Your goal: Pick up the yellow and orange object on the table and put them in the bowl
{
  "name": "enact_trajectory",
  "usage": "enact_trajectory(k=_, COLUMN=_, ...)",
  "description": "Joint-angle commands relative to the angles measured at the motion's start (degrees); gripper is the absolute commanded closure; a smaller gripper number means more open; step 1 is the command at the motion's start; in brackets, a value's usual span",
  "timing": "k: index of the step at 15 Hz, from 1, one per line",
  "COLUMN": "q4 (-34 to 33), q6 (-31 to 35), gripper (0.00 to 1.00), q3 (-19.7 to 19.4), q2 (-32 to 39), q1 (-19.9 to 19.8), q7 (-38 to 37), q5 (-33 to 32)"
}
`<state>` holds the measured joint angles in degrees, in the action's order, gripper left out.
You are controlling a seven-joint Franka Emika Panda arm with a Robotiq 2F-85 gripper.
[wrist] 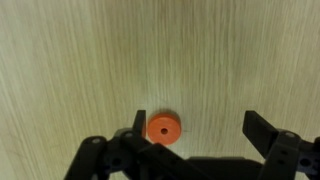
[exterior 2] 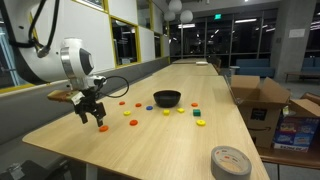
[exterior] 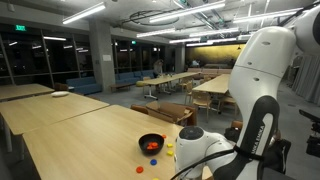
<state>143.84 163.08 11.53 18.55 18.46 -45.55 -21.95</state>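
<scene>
- In an exterior view, the black bowl (exterior: 150, 142) sits on the wooden tabletop (exterior: 80, 130) toward its near end. An orange piece (exterior: 153, 160) lies just beside it.
- In an exterior view, the gripper (exterior 2: 93, 118) hangs by the tabletop's left edge, jaws apart and empty, over an orange disc (exterior 2: 102, 128). A yellow piece (exterior 2: 131, 123) lies near; the bowl stands well apart, mid-table.
- In the wrist view, the orange disc lies flat between the spread fingers (wrist: 258, 128), close to one, seemingly not touching.

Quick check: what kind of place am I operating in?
Probably a cafeteria or common hall: rows of long wooden tables, chairs, ceiling strip lights and a green exit sign.
</scene>
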Motion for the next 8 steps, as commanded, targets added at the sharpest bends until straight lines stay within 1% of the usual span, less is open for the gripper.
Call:
enact_trajectory(k=1, q4=-2.5, q6=4.5, gripper=0.00, q3=-3.1, q2=3.9, q1=2.3, q7=-4.6, q5=-1.8)
enact_trajectory(k=8, q4=-4.4, q6=9.4, gripper=0.00, q3=-9.9, q2=7.7, q1=5.4, q7=-6.2, q5=-1.5)
